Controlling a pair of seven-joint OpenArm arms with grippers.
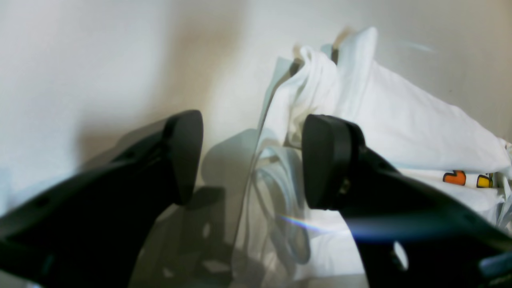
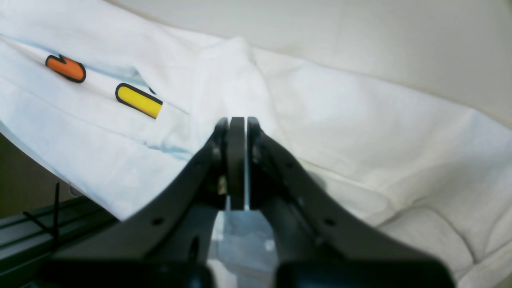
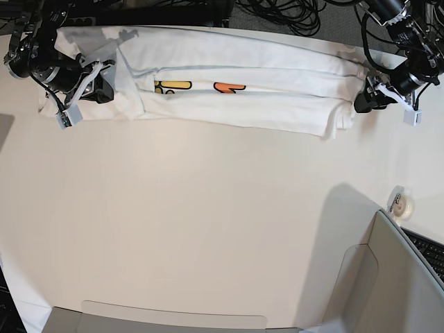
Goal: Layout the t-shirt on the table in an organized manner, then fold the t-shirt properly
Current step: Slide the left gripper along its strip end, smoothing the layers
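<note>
The white t-shirt [image 3: 236,104] lies folded into a long strip across the far side of the table [image 3: 208,229], with yellow and orange lettering showing. My left gripper [image 3: 362,104] sits at the strip's right end. In the left wrist view it [image 1: 252,160] is open, and the bunched end of the t-shirt [image 1: 400,120] lies just past its fingertips. My right gripper [image 3: 104,89] hovers well above the left end. Its jaws [image 2: 237,120] are shut on nothing, with the t-shirt [image 2: 360,120] below the tips.
A grey panel [image 3: 395,277] and a keyboard [image 3: 427,250] fill the near right corner, with a small tape roll [image 3: 399,202] beside them. Cables [image 3: 291,14] lie behind the table. A dark rail [image 2: 40,228] runs under the shirt's overhanging edge.
</note>
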